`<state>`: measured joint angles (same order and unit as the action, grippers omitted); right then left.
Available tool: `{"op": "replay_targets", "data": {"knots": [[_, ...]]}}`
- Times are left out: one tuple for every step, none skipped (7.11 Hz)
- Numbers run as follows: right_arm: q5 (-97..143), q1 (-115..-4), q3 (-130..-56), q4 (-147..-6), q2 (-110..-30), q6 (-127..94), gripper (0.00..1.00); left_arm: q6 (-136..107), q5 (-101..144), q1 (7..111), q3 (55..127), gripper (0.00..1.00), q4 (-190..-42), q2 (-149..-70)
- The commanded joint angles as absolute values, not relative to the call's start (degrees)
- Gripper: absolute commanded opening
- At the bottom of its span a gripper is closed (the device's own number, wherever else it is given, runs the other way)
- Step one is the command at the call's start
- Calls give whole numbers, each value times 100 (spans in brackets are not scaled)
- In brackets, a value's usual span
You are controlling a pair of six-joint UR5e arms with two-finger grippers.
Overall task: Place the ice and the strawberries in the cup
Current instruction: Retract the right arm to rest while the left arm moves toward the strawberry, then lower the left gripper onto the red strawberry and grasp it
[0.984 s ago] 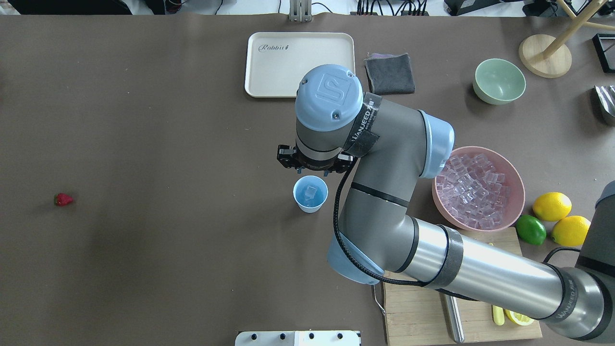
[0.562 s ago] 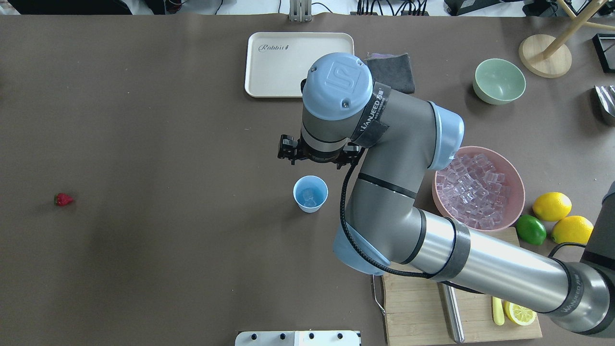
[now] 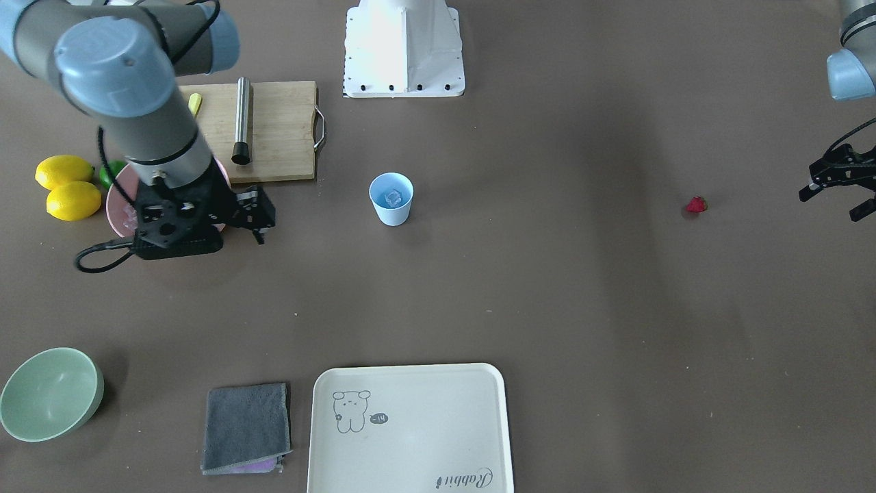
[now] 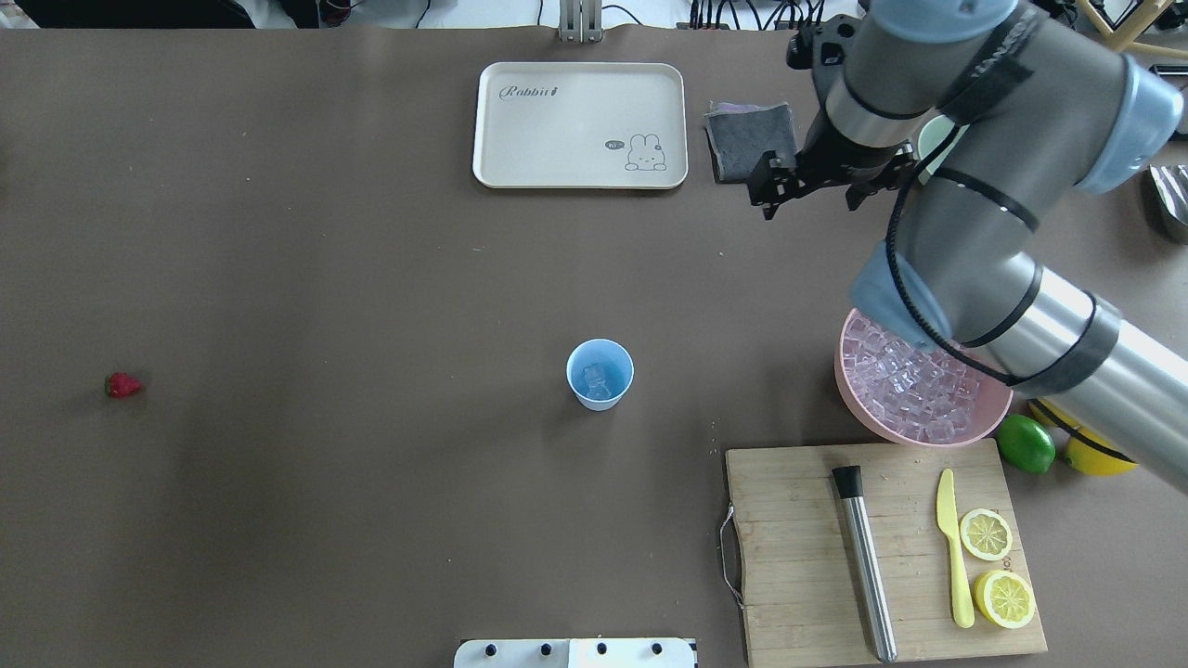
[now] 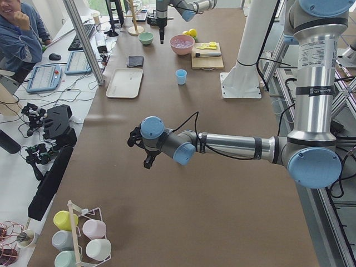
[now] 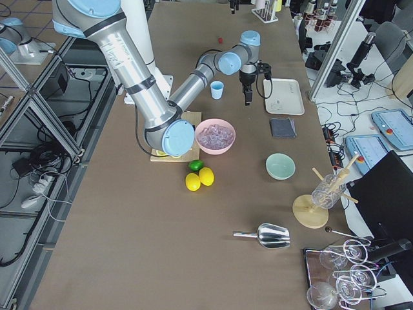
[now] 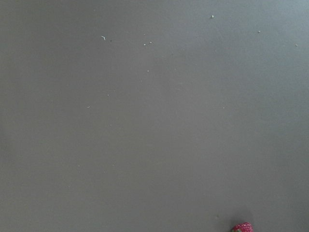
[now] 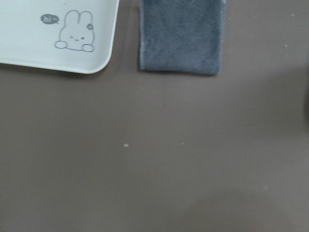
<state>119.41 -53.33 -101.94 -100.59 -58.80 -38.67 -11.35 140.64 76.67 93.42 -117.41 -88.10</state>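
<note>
The light-blue cup (image 4: pixel 600 374) stands upright mid-table with one ice cube (image 4: pixel 594 378) inside; it also shows in the front view (image 3: pixel 391 198). Several more ice cubes fill the pink bowl (image 4: pixel 843 376) to its right. The tiny red strawberry (image 4: pixel 122 385) lies alone on the far left of the table. My right gripper (image 4: pixel 809 193) is open and empty, high over the table beside the grey cloth, far from the cup. My left gripper (image 3: pixel 831 204) is open and empty, hovering a short way outboard of the strawberry (image 3: pixel 696 205). The strawberry just shows at the bottom edge of the left wrist view (image 7: pixel 242 227).
A cream tray (image 4: pixel 580 125) and a grey cloth (image 4: pixel 747 134) lie at the back. A pale green bowl (image 3: pixel 48 394) sits at the back right. A cutting board (image 4: pixel 798 557) holds a metal muddler (image 4: pixel 863 561), a yellow knife (image 4: pixel 951 547) and lemon halves. A lime (image 4: pixel 1025 443) lies beside the pink bowl.
My right arm has swung away from just behind the cup to the back right, near the grey cloth. The cup, its ice cube and the strawberry have not moved.
</note>
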Motion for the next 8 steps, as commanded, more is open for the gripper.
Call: {"op": "replay_targets", "data": {"knots": [[12469, -6595, -10239, -10046, -6912, -1627, 100, -1632, 14019, 7473, 9395, 99, -11951, -8711], [12741, -7140, -10222, -10055, -7335, -843, 100, -2253, 13662, 7201, 9404, 99, -12362, -8701], [12788, -7581, -10204, -10063, -7713, -78, 100, -2798, 13432, 6868, 9404, 99, -12688, -8692], [12745, -8063, -10178, -10063, -8100, 600, 100, -3143, 13186, 6551, 9404, 99, -12979, -8588], [12727, -8469, -10239, -9872, -8765, 1059, 100, -3451, 12983, 6304, 9404, 99, -13347, -8430], [12718, -8734, -10170, -9496, -9224, 1742, 100, -3567, 12947, 6128, 9404, 99, -13542, -8298], [12674, -8936, -10186, -9484, -9498, 1801, 100, -3751, 12929, 6004, 9404, 98, -13622, -8271], [12743, -9025, -10195, -9457, -9640, 1741, 100, -4092, 12555, 5725, 9404, 98, -13841, -8253]]}}
